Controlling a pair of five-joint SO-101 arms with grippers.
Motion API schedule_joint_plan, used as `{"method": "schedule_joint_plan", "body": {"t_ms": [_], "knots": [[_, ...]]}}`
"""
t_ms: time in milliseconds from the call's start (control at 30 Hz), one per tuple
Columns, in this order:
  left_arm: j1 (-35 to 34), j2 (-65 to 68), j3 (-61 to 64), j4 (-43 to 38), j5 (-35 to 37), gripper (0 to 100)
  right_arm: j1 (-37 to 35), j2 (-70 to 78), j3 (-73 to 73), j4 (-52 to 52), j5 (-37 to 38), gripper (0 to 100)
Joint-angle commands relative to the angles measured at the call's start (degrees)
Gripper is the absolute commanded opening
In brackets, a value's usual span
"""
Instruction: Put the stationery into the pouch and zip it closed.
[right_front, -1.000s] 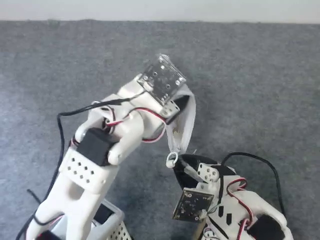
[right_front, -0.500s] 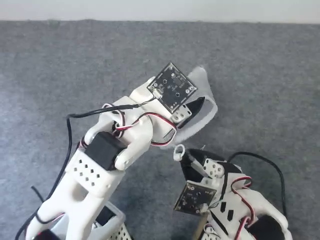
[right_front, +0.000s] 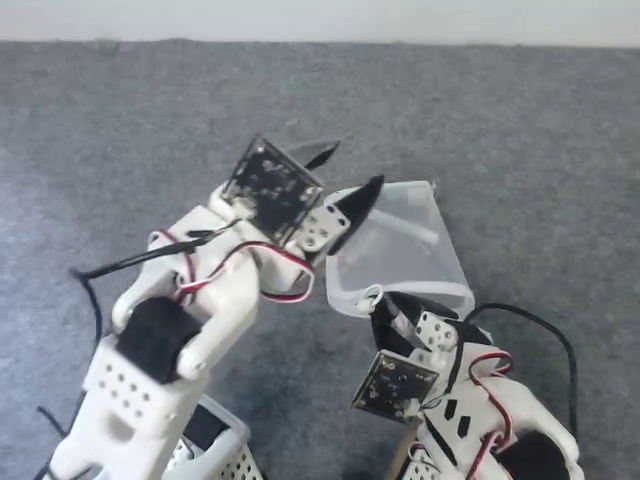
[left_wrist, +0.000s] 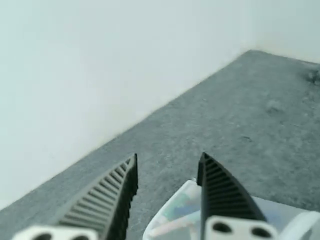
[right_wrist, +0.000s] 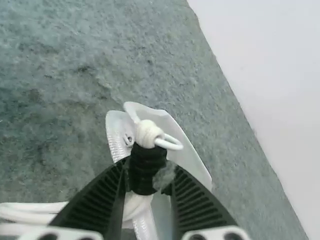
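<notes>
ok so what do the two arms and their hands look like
The left arm and right arm are white plastic shells with black motor blocks and loose red, white and black cables. The left arm has a plate dotted with small holes. Each wrist carries a dark square circuit board. The left hand and right hand have black, pointed, ribbed fingers on white mounts.

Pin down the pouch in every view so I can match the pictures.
High view: the pouch is held above the grey mat, between the left gripper and the right gripper.
Left wrist view: the pouch sits beside one finger of the open left gripper.
Right wrist view: the pouch end lies just beyond the right gripper, shut on its zip pull.
Shared landmark: the grey mat under the pouch.
</notes>
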Motion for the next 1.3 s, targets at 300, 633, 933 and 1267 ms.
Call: {"method": "schedule_joint_plan", "body": {"t_ms": [300, 633, 933, 1267], "knots": [[-5.98, -5.27, -0.75, 11.69, -4.13, 18, 9.19, -0.04, -8.70, -0.84, -3.78, 0.6], [-2.90, -5.27, 10.86, 9.05, -8.44, 19, 13.32, -0.04, -9.05, -2.86, -6.07, 0.6], [-0.35, -5.27, 12.88, 9.93, -12.31, 23, 13.32, -0.04, -9.05, -2.95, -6.07, 0.6], [6.42, -5.27, 12.97, 14.15, -15.30, 23, 13.41, -0.04, -9.67, -2.95, -6.07, 0.6]]}}
